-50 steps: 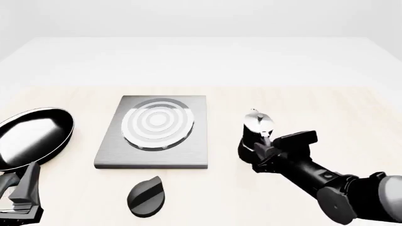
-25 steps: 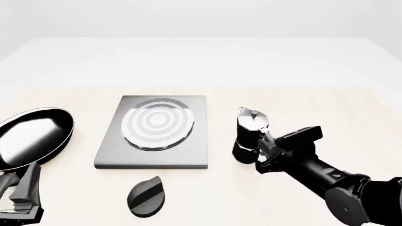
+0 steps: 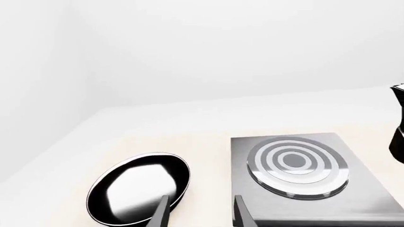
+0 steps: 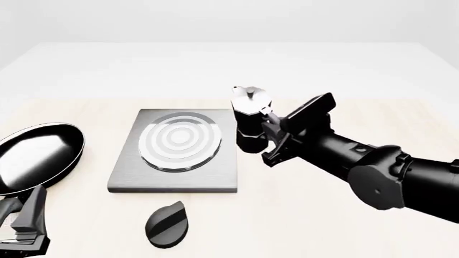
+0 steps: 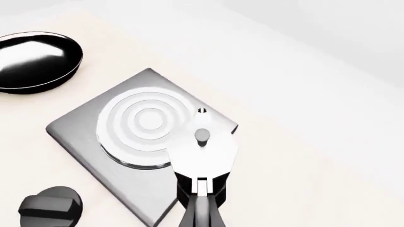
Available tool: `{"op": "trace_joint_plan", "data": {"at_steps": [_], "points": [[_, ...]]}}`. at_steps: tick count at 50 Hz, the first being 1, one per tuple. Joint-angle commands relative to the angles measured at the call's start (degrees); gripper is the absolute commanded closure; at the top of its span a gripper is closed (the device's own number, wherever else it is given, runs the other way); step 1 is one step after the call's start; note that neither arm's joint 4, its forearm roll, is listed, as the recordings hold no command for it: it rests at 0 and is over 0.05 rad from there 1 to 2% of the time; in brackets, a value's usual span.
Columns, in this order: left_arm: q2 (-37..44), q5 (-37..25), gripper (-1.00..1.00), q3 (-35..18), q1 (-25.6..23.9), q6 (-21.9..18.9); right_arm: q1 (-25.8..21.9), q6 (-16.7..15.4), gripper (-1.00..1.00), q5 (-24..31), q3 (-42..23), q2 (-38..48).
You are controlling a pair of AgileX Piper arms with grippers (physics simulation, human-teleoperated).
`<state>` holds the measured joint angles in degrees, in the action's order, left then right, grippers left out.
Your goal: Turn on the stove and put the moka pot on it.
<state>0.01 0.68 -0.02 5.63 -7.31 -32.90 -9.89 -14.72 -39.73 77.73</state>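
One moka pot (image 4: 248,119) held by R pincer (image 4: 271,124), at stove (image 4: 174,151) edge

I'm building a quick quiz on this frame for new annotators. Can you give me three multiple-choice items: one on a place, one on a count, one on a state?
1. The frying pan lies where, relative to the stove?
A. to its left
B. to its right
C. on it

2. How many knobs lie on the table?
A. none
B. one
C. three

3. The moka pot is
A. standing on the burner
B. lying on its side
C. held aloft by the right gripper

Answers: 1 A, the front view shows it left of the slab. 2 B, a single black knob. 3 C, it hangs by the stove's right edge.
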Motion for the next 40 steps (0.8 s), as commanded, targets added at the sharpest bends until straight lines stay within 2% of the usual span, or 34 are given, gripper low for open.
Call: {"op": "trace_joint_plan", "data": {"at_steps": [1,13,24,40], "points": [[0.0,-0.3,-1.00,0.0,-0.1,-0.2,-3.4,-0.9,1.00,4.8,-11.5,4.0],[0.0,-0.9,-1.00,0.0,-0.7,0.4,-4.9,-1.5,1.00,3.9,-19.9,12.0],[0.0,-1.5,-1.00,0.0,-1.4,0.8,-6.4,0.9,1.00,3.5,-28.5,19.9],[0.0,-2.4,-1.00,0.0,-1.5,1.1,-8.5,4.4,1.00,2.9,-36.6,27.4]]}}
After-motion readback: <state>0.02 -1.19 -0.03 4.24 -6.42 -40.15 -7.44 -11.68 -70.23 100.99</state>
